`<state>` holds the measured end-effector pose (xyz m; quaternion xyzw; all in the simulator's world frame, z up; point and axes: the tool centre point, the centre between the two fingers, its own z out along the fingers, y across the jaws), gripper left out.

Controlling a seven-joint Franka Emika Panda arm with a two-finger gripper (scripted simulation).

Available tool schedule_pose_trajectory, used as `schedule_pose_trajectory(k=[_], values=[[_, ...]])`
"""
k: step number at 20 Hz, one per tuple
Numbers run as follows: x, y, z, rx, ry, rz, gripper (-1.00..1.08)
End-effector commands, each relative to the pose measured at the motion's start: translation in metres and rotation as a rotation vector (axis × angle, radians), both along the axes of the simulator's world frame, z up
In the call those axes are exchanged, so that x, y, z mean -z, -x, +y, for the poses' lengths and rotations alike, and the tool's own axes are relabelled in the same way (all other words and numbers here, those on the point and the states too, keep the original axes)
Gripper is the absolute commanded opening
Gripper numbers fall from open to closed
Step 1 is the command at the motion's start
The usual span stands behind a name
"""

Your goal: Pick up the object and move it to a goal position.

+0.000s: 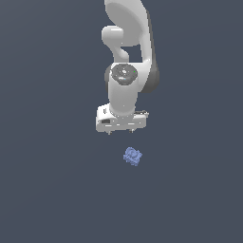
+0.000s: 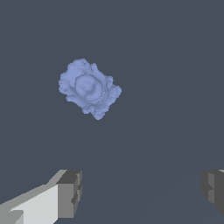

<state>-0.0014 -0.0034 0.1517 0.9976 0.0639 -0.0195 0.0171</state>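
Note:
The object (image 1: 133, 156) is a small periwinkle-blue lumpy block lying on the dark grey floor, just in front of and slightly to the exterior view's right of my gripper (image 1: 121, 132). The white gripper hangs above the floor with its fingers pointing down. In the wrist view the object (image 2: 89, 88) shows a round dimple in its bumpy top and lies clear of the fingers. My gripper (image 2: 140, 188) is open and empty, its two grey fingertips (image 2: 70, 192) set wide apart with bare floor between them.
The white arm (image 1: 128, 57) rises behind the gripper toward the top of the exterior view. The dark grey floor (image 1: 57, 190) spreads flat all around.

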Motion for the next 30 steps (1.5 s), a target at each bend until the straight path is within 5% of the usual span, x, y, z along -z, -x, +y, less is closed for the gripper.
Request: schedule_pose_trajectory(k=[1,30], values=[[0.003,-0.004,0.003,-0.054,-0.002,0.0,1.0],[0.045,-0.063,0.052,-0.839,-0.046,-0.013,1.0]])
